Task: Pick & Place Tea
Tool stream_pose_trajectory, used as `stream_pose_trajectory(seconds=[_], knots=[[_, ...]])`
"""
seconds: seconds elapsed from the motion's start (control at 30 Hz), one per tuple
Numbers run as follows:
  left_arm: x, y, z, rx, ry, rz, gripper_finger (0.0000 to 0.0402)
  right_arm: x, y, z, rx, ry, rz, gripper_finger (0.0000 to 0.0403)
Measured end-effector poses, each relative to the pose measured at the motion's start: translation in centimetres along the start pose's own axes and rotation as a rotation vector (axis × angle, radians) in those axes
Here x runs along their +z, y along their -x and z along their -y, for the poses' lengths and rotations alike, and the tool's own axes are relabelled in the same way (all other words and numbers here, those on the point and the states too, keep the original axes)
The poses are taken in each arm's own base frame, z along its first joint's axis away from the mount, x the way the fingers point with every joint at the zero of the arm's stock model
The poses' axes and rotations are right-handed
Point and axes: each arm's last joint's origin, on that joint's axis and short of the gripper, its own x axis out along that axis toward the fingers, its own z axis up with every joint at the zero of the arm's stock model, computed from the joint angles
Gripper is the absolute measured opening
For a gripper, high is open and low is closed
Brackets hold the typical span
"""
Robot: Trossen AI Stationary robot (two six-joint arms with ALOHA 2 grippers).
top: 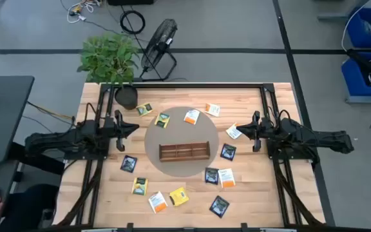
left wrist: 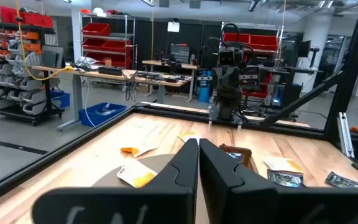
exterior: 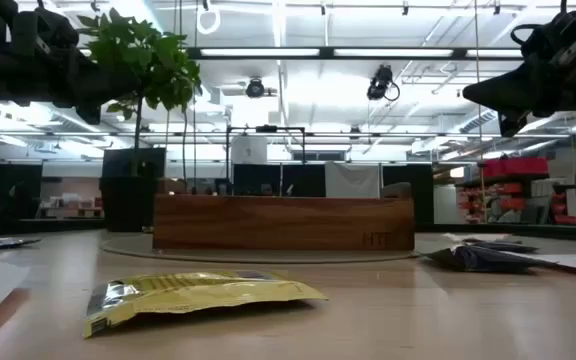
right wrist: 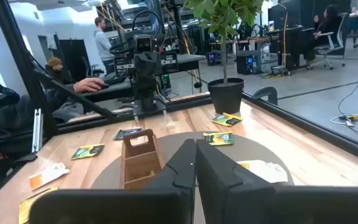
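Observation:
Several flat square tea sachets lie scattered on the wooden table: yellow ones (top: 178, 196), white-and-orange ones (top: 191, 116) and black ones with green labels (top: 228, 152). One yellow sachet (exterior: 193, 295) lies closest in the low view. A long brown compartment tray (top: 184, 151) rests on a round grey mat (top: 182, 142) at the table's middle. My left gripper (top: 136, 126) hovers shut at the mat's left, raised above the table, pointing level toward the right. My right gripper (top: 232, 128) hovers shut at the mat's right, pointing left. Neither touches anything.
A potted plant (top: 111, 55) stands at the table's far left corner, its dark pot (top: 126, 96) on the tabletop. A black frame (top: 185, 85) runs along the table's far edge and sides. People sit at desks beyond the table in the right wrist view.

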Motion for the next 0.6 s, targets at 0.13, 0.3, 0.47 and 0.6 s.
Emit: stream_pose_trajectory(seconds=[0.13, 0.3, 0.47, 0.6], knots=[[-0.02, 0.0, 0.0, 0.0, 0.004, -0.001, 0.0018, 0.0, 0.0, 0.0, 0.001, -0.003, 0.0, 0.0021], [-0.02, 0.0, 0.0, 0.0, 0.004, -0.002, 0.0018, -0.01, 0.0, -0.01, 0.003, -0.016, -0.001, 0.0021], [-0.02, 0.0, 0.0, 0.0, 0.004, -0.002, 0.0018, 0.0, 0.0, 0.03, -0.01, -0.037, 0.002, 0.0021], [-0.03, 0.0, 0.0, 0.0, 0.004, -0.002, 0.0018, 0.11, 0.01, 0.17, -0.06, -0.111, 0.021, 0.0022]])
